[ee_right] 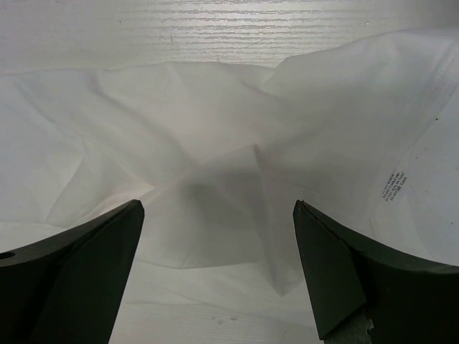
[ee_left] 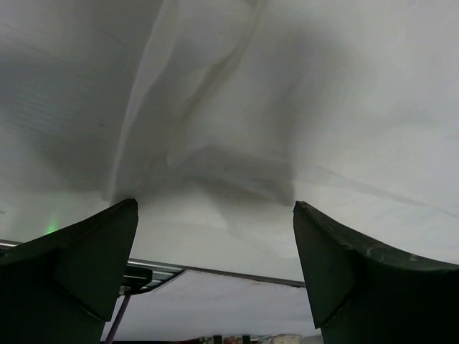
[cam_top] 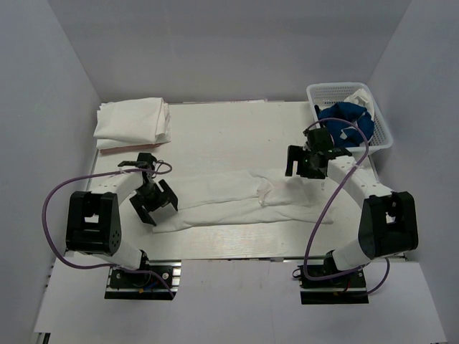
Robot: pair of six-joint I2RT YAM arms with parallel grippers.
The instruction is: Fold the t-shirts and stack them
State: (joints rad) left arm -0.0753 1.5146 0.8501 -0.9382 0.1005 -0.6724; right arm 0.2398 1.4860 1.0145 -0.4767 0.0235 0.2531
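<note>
Both my jaws stand spread, empty, over the long white cloth t-shirt (cam_top: 237,204); likely light and floppy, best pinched at its end edges

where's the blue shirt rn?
Top view: far right of the table, bundled inside the white basket, just beyond the right gripper: that's the blue shirt.
</note>
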